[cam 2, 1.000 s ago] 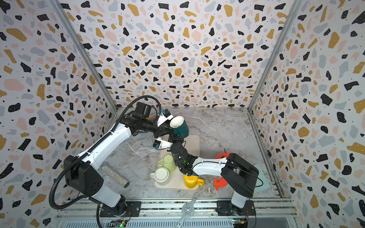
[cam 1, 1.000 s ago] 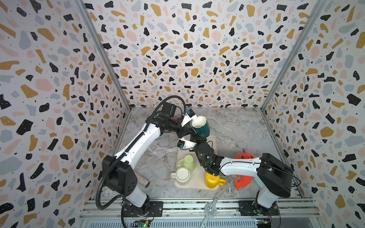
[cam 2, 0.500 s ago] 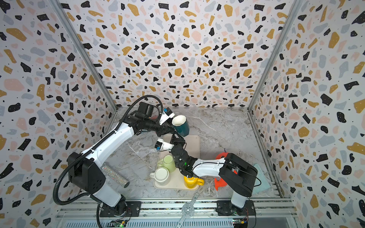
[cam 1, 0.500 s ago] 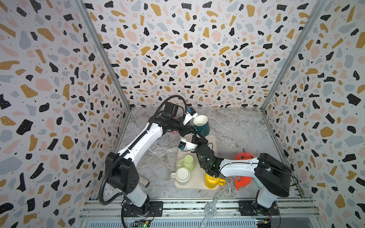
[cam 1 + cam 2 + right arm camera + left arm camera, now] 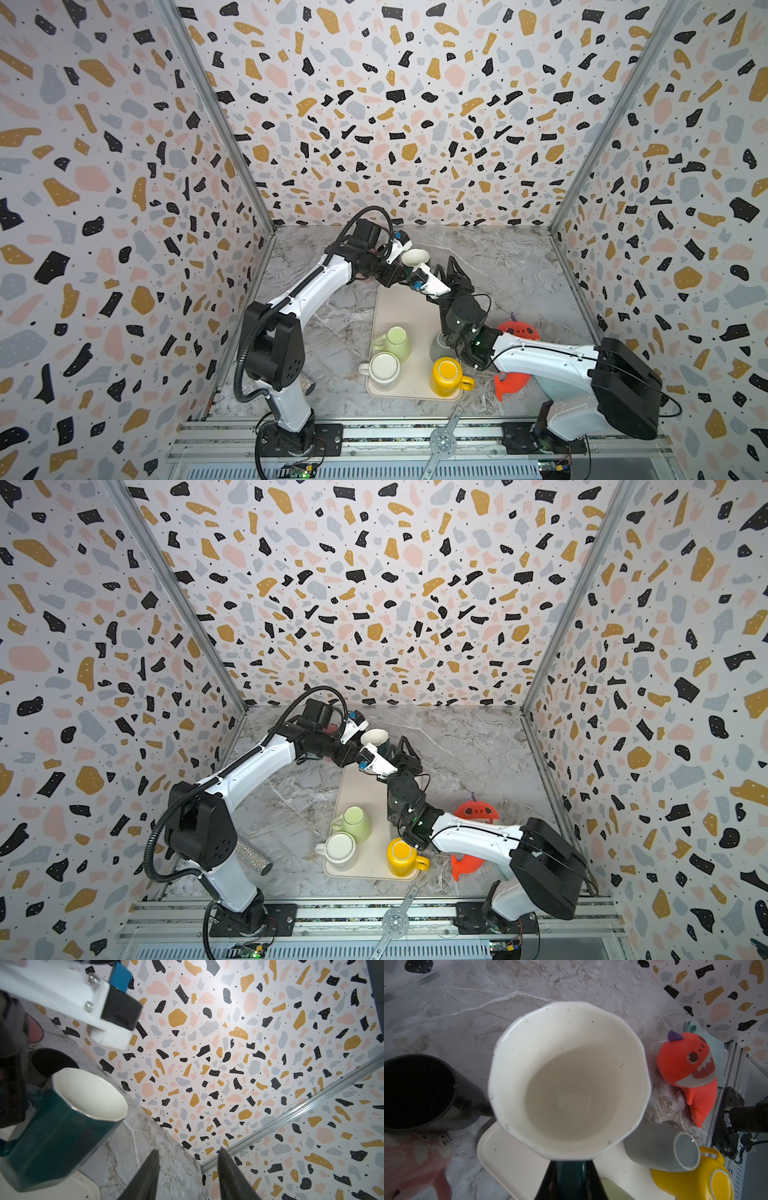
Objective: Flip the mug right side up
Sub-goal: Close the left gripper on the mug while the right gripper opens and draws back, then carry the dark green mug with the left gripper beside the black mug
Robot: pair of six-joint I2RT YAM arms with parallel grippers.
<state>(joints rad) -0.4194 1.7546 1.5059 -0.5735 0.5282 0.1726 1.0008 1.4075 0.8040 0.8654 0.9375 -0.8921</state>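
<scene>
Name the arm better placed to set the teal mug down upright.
Left, likely. The left gripper grips the teal mug aloft, mouth tilted upward; the right gripper stands open and empty beside it.

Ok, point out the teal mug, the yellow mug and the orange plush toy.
teal mug (image 5: 62, 1132): right wrist view, on its outer wall.
yellow mug (image 5: 445, 380): in a top view, on its body.
orange plush toy (image 5: 685, 1057): left wrist view, on its face.
</scene>
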